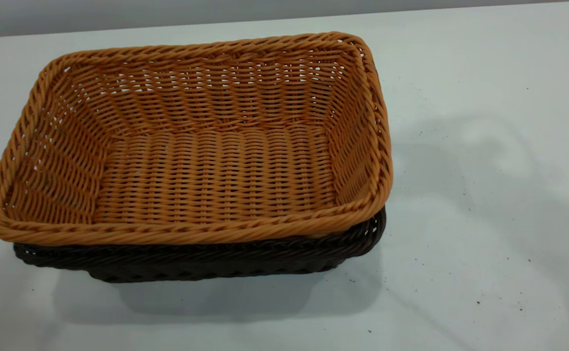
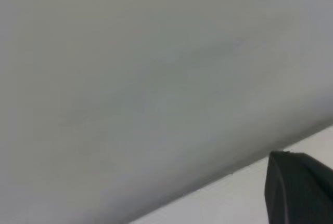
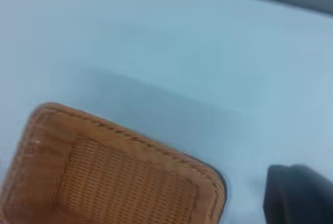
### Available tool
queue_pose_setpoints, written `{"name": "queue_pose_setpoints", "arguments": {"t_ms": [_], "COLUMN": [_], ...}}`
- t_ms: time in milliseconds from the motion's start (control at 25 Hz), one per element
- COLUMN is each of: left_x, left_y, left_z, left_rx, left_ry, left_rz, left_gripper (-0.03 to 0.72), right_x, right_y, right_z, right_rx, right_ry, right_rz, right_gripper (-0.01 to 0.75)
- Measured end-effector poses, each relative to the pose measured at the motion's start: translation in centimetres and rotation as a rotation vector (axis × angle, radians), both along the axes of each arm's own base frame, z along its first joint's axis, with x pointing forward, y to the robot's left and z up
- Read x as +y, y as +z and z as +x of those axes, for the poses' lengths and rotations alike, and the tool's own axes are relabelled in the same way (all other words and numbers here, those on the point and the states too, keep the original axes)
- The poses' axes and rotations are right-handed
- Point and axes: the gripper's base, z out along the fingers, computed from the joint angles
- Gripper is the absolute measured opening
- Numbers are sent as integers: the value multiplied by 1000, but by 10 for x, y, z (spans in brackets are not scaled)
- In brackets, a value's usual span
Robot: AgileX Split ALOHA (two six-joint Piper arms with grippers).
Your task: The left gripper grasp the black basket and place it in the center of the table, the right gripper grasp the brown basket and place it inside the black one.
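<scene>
White table (image 1: 484,195): black basket (image 1: 206,261) mostly hidden under brown basket (image 1: 206,161).

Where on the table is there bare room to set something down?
The table is bare right of the stacked baskets, out to the picture's edge, and along the near strip in front of them. The left and middle are taken: the brown basket sits nested in the black basket.

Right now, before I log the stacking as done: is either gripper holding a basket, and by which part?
Nothing is held. The brown basket sits nested in the black basket, no gripper touching either.
</scene>
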Motion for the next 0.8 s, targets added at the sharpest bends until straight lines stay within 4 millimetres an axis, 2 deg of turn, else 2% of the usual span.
{"name": "queue_pose_setpoints", "arguments": {"t_ms": [160,320,520,680,800], "left_x": [-3,-5,-3,5,11], "left_y": [0,-8,-20,-28,-28], "left_z": [-20,-36,-60,-80,-92], "left_rx": [41,158,318,416,415], "left_ry": [-38,-70,-76,2,86], "left_rz": [-36,-55,-13,10,-30], "left_gripper": [-1,-1,-1,-1,-1], "right_x": [-17,-36,-59,-75,-86], "right_y": [27,39,37,27,17], "right_z": [-41,-84,-135,-174,-199], "right_rx": [-84,-136,-169,-190,-208], "right_ry": [18,24,22,16,15], "right_rz": [22,37,50,65,70], "right_gripper": [1,1,0,0,0]}}
